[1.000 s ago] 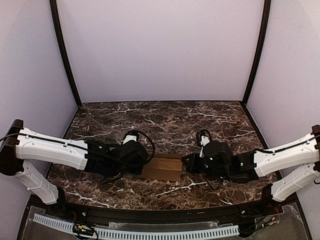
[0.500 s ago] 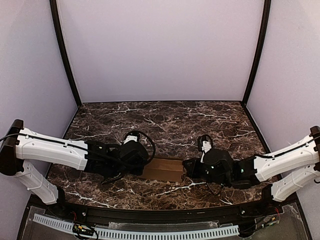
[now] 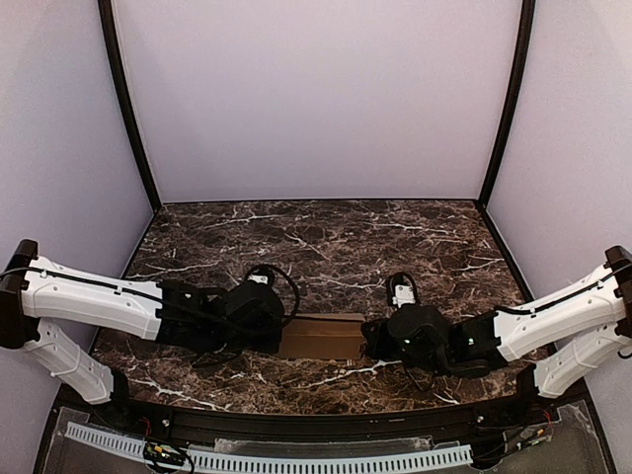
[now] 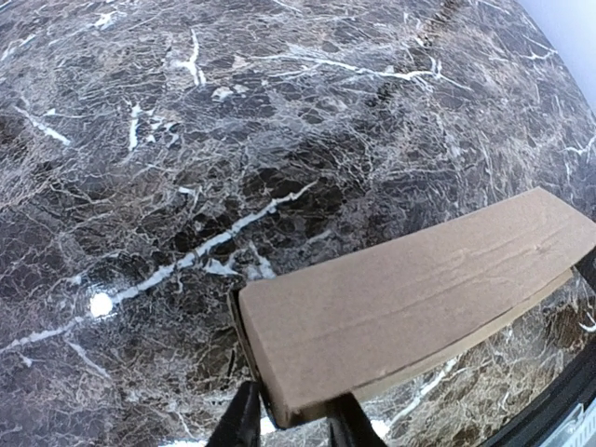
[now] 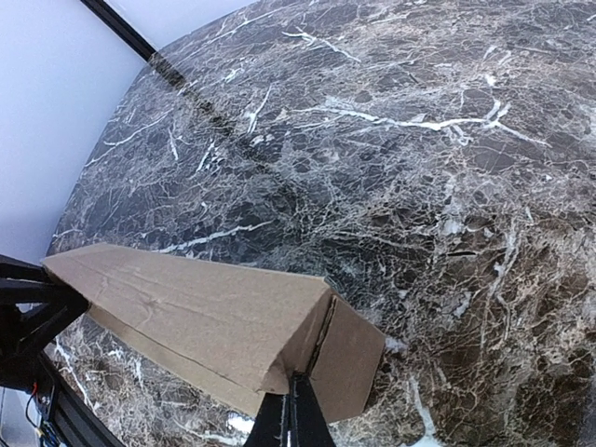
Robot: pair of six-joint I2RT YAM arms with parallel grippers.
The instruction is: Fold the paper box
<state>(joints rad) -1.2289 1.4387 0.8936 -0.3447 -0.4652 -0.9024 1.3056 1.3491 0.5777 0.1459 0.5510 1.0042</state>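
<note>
The paper box (image 3: 321, 337) is a narrow brown cardboard box lying between my two grippers near the table's front edge. My left gripper (image 3: 274, 338) is opening at its left end. In the left wrist view the fingers (image 4: 240, 421) straddle the near end of the box (image 4: 419, 279), one on each side. My right gripper (image 3: 369, 340) is at the box's right end. In the right wrist view its gripper (image 5: 291, 416) is shut, fingers together, with the tips against the seam of the end flap (image 5: 349, 358) of the box (image 5: 186, 312).
The dark marble table (image 3: 326, 242) stretches behind the box to the back wall. A black rail (image 3: 316, 420) runs along the near edge just in front of both arms. Black frame posts (image 3: 126, 109) stand at the back corners.
Both grippers and the box have shifted slightly toward the near edge. The right gripper is still at the box's right end. The box now looks narrower from above.
</note>
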